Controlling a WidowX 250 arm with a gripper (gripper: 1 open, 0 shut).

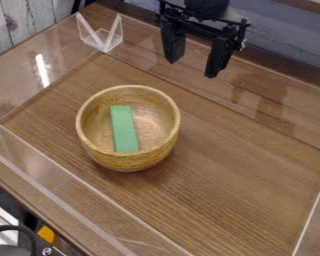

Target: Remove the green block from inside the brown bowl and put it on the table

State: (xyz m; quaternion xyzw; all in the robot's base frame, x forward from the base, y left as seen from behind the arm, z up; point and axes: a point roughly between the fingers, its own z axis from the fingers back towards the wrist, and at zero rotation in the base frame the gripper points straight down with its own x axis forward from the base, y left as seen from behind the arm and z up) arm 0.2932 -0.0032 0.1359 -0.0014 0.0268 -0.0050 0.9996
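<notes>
and there the block [124, 130] was, green and flat, lying lengthwise inside the bowl [88, 134], closer to one side of it, with bare pale wood showing along its other flank. up at the far side of the table [230, 190], well apart from the bowl, hung the gripper [203, 58], dark and pointing down, its two fingers spread wide with nothing between them! off to one side of the gripper, near the table's far corner, a clear bent piece [101, 36] stood on the wood, while dark cables [19, 232] curled at the near corner.
</notes>
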